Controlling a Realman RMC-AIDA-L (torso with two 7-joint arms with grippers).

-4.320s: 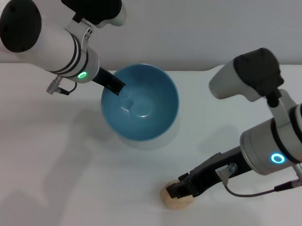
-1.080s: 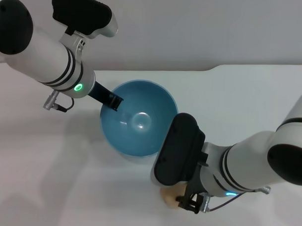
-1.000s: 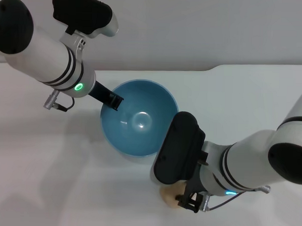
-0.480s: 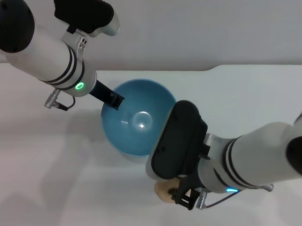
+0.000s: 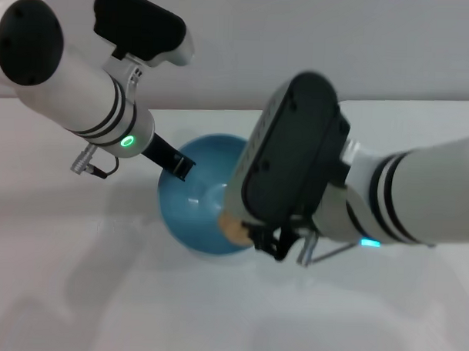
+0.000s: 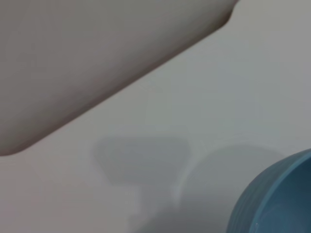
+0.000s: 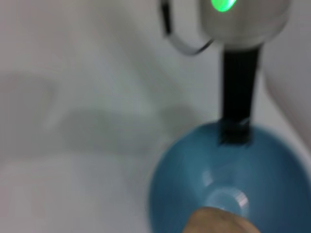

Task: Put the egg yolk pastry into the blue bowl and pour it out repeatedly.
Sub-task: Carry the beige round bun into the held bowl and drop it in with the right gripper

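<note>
White surface [image 5: 76, 293] spreads wide and bare on the left side of the head view, giving plenty of open room toward the near edge. Above it, the left arm reaches in from the upper left, and its left hand [image 5: 177, 165] is clamped onto the far-left rim of the blue bowl [image 5: 188, 212], one dark finger [image 5: 173, 162] showing at the rim's edge. The right wrist view shows the same dark finger [image 7: 238, 104] coming down onto the rim of the blue bowl [image 7: 184, 189], with the surface [image 7: 73, 97] bare on the side beyond it. In the left wrist view only a curved slice of the blue bowl [image 6: 277, 199] appears in one corner, sitting on the pale surface [image 6: 170, 121], whose edge runs diagonally against a darker background.

Toward the middle of the head view, the bowl's right half is hidden behind the right arm's large dark housing. Just under that housing the right hand [image 5: 252, 236] grips the egg yolk pastry [image 5: 233, 228], holding it over the bowl's near-right rim, above the blue interior. The right wrist view puts the egg yolk pastry [image 7: 218, 221] directly over the bowl's inside.

Farther right, the surface's far edge is visible.
</note>
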